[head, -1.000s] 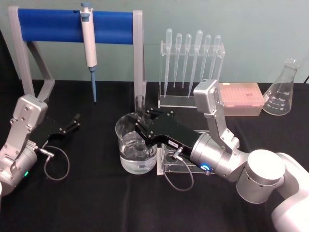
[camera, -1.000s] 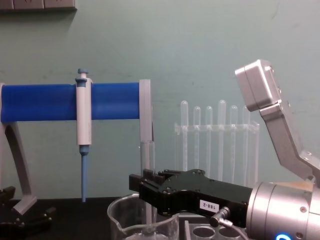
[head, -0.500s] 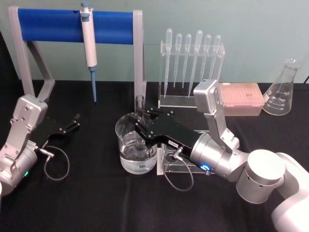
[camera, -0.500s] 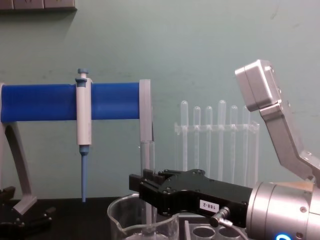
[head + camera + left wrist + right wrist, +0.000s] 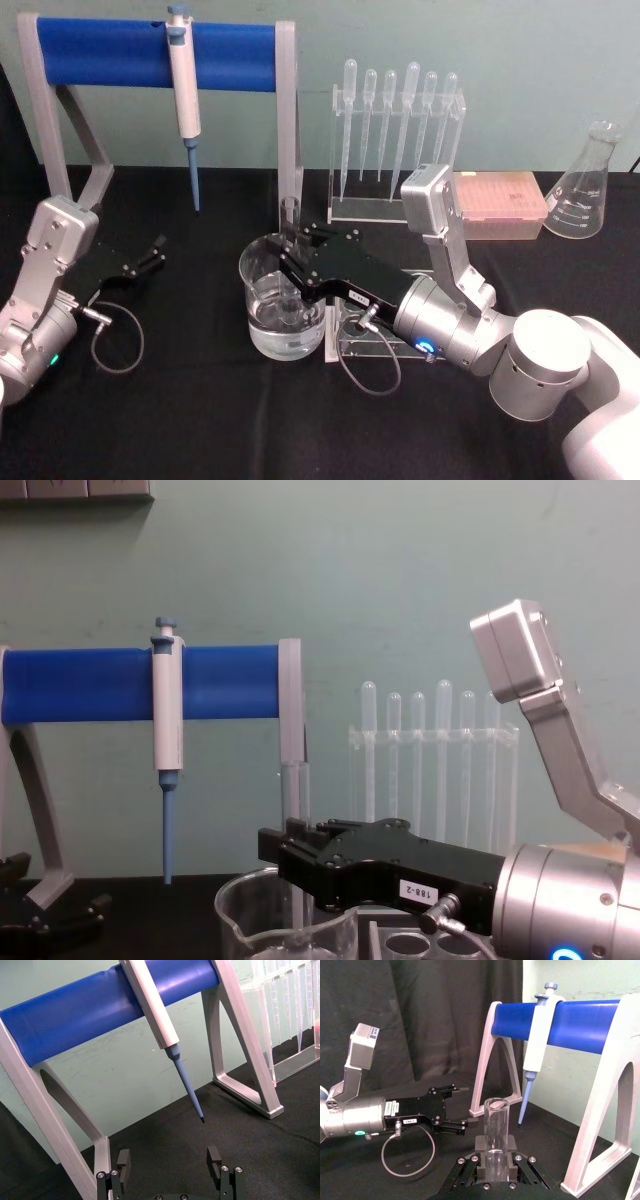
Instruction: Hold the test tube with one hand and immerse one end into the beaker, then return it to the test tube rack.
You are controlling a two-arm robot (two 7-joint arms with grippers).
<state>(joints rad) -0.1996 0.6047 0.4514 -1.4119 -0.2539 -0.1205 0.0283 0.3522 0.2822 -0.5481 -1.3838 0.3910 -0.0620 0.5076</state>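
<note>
Nothing's moved vs. 1 s ago: R hand (image 5: 291, 260) pinches tube (image 5: 290, 220) upright, lower end inside beaker (image 5: 255, 292), mid-tabletop (image 5: 200, 400), so dip looks done, rack (image 5: 332, 346) return next; L hand (image 5: 155, 252) spread, parked left.

- The tube (image 5: 290, 212) passes behind the right gripper (image 5: 291, 268); its lower end is lost in the beaker (image 5: 260, 318) glass, so its depth is unclear.
- From chest height, the bottom edge cuts off the beaker's base and the rack (image 5: 385, 932).
- The left gripper (image 5: 170, 1160) is cut off below its fingers.
</note>
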